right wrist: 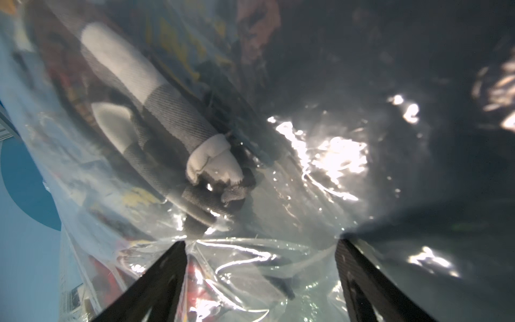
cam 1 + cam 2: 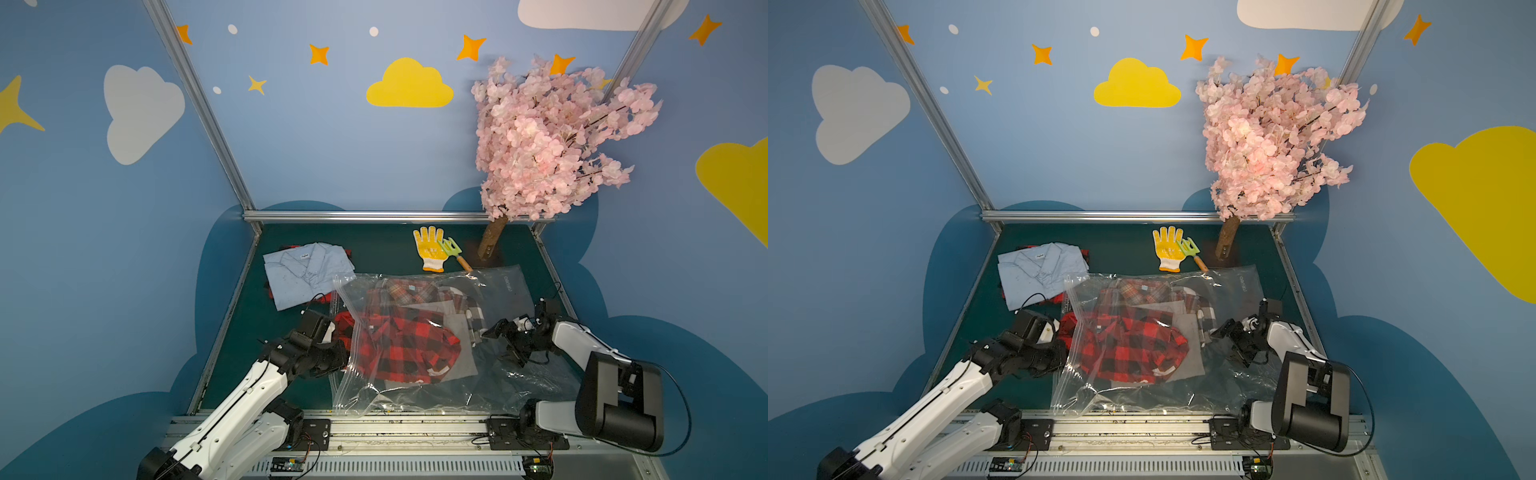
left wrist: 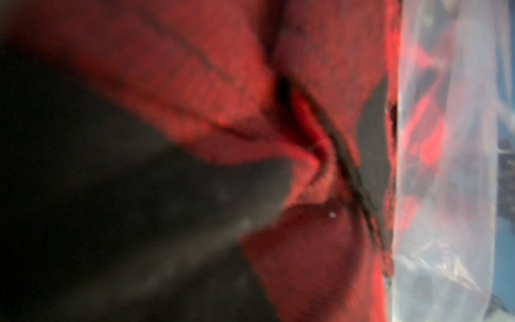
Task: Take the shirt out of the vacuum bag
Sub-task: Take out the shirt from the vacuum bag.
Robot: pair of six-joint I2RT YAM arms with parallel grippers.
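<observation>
Vacuum bag (image 2: 519, 374) flat on near half of green table (image 2: 382, 249), mouth toward left arm. Left gripper (image 2: 332, 330) pinched shut on red plaid shirt (image 2: 399, 345), shirt mostly inside. Right gripper (image 1: 259, 241) jaws wide on the film, gripping nothing. Risk: unpinned bag drags along, other clothes (image 2: 415, 291) follow. Beyond: blue shirt (image 2: 307, 270), yellow glove (image 2: 430, 249), pink tree (image 2: 552, 137), blue cloud walls (image 2: 332, 145)

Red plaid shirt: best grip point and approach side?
Grip the bunched edge of the red plaid shirt poking out of the mouth of the vacuum bag, coming from the robot's left: only that part is bare of plastic. The left gripper looks shut there.
</observation>
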